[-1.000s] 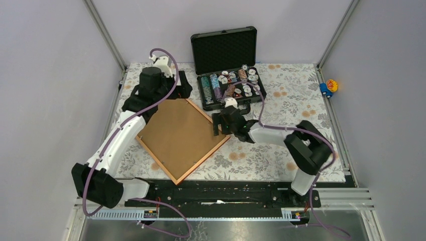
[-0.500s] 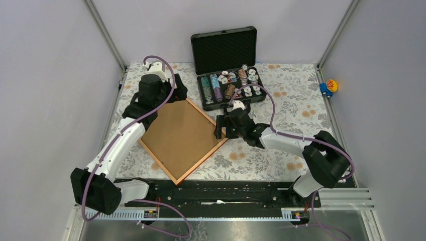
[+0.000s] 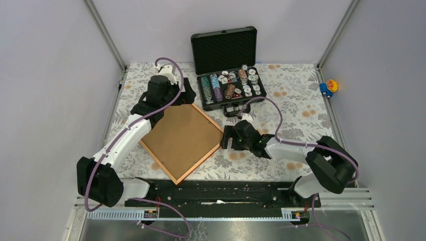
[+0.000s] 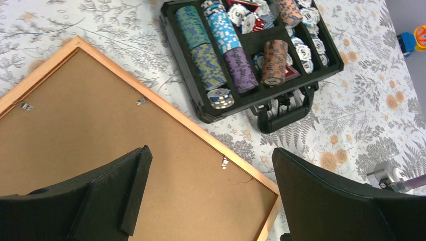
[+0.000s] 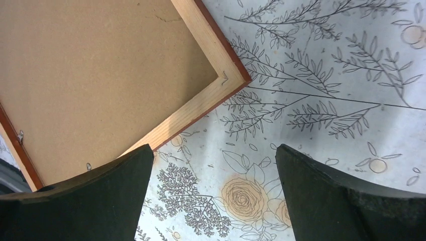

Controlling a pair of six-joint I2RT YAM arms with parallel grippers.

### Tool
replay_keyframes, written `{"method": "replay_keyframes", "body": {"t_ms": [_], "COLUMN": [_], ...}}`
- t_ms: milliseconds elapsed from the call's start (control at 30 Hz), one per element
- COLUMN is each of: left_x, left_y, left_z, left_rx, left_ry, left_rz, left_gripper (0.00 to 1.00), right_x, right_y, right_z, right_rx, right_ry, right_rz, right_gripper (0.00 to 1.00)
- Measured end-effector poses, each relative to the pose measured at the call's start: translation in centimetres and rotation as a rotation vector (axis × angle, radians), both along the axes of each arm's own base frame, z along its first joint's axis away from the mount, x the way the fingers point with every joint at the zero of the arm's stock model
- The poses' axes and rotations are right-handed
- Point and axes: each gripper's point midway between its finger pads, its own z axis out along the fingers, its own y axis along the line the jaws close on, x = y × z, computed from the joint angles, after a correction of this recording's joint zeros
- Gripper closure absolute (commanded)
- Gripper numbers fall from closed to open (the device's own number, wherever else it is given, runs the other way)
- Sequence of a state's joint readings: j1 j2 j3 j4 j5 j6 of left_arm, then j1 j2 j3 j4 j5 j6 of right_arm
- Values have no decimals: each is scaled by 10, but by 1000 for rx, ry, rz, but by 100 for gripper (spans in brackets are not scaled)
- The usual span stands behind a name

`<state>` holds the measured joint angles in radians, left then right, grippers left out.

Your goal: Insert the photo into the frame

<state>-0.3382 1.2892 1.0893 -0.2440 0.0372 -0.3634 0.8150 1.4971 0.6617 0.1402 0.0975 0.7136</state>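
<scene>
— Now, starting near: where to find the frame (image 5: 201,103)?
— Flat on the desk (image 3: 301,100), brown backing (image 3: 178,135) up, cornerwise.
— At its 3 o'clock corner?
— Right fingers (image 3: 227,138), spread wide, gripping nothing.
— At 12 o'clock?
— Left fingers (image 3: 185,92), likewise spread, empty. Farther, toward 1 o'clock, open chip case (image 3: 223,50).

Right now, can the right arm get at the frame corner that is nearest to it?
Probably yes. The right claw hangs open just beside that corner of the frame, with only flowered tablecloth between them. The chip case stands farther back, out of the way.
</scene>
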Motion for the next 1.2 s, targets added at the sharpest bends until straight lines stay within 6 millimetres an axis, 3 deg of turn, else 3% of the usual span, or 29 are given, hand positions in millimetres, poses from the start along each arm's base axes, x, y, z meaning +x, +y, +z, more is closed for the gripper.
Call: {"method": "replay_keyframes", "body": {"t_ms": [167, 367, 500, 633, 700, 833, 1033, 1200], "left_x": [1, 7, 11, 24, 35, 39, 51, 79], "left_y": [-8, -8, -9, -14, -20, -19, 7, 9], "left_z": [-5, -32, -48, -69, -85, -127, -186, -177], "left_rx": [10, 38, 33, -6, -53, -136, -268, -345], "left_ry": [5, 74, 122, 218, 266, 403, 599, 597], "left_rz": [-20, -10, 23, 93, 136, 261, 539, 614], "left_gripper": [1, 1, 1, 1, 1, 4, 10, 17], "right_x": [8, 50, 75, 86, 94, 107, 127, 139], "right_y": [-5, 5, 20, 29, 43, 63, 88, 88], "right_z": [17, 30, 25, 14, 12, 13, 29, 12], "right_rx": [4, -74, -116, -159, -155, -145, -102, -46], "right_ry": [-79, -225, -282, -291, -294, -295, -349, -334], "right_rz": [-36, -49, -34, 0, 29, 66, 139, 174], "right_gripper": [0, 0, 2, 8, 9, 12, 16, 25]}}
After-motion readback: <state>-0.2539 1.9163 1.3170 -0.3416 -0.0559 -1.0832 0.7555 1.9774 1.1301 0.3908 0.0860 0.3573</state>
